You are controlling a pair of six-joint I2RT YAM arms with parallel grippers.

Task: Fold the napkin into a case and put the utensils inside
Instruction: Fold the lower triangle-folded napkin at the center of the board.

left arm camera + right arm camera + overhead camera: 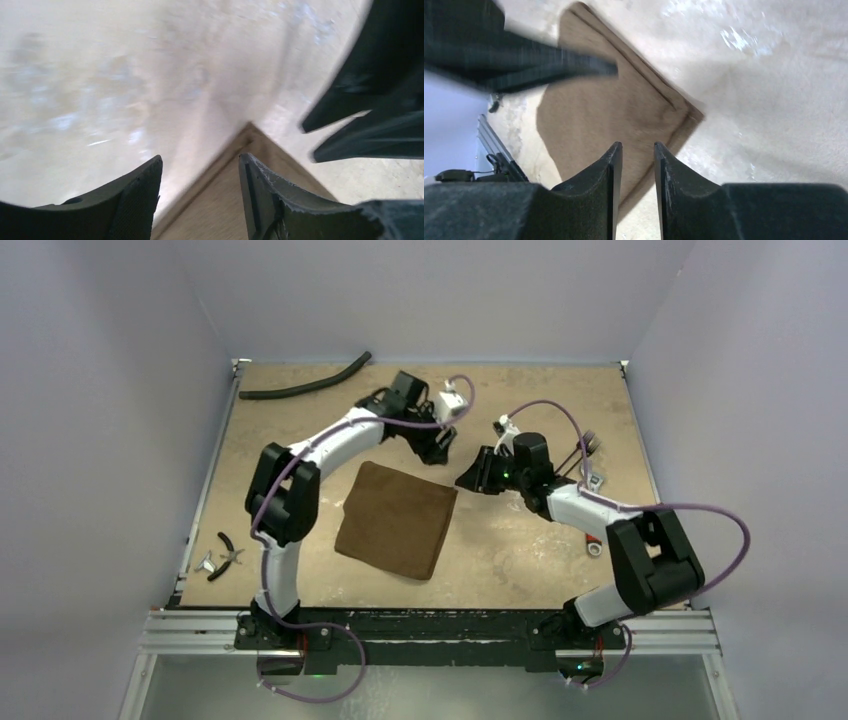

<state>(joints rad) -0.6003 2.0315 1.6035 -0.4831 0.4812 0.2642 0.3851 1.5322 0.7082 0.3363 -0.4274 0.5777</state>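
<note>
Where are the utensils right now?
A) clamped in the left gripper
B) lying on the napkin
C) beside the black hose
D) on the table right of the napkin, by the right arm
D: the utensils lie on the table next to the wrist of the right arm, apart from the napkin, which has nothing on it.

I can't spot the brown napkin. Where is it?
In the top view, the napkin lies flat on the table, a little left of centre, between the left arm and the right arm.
</note>
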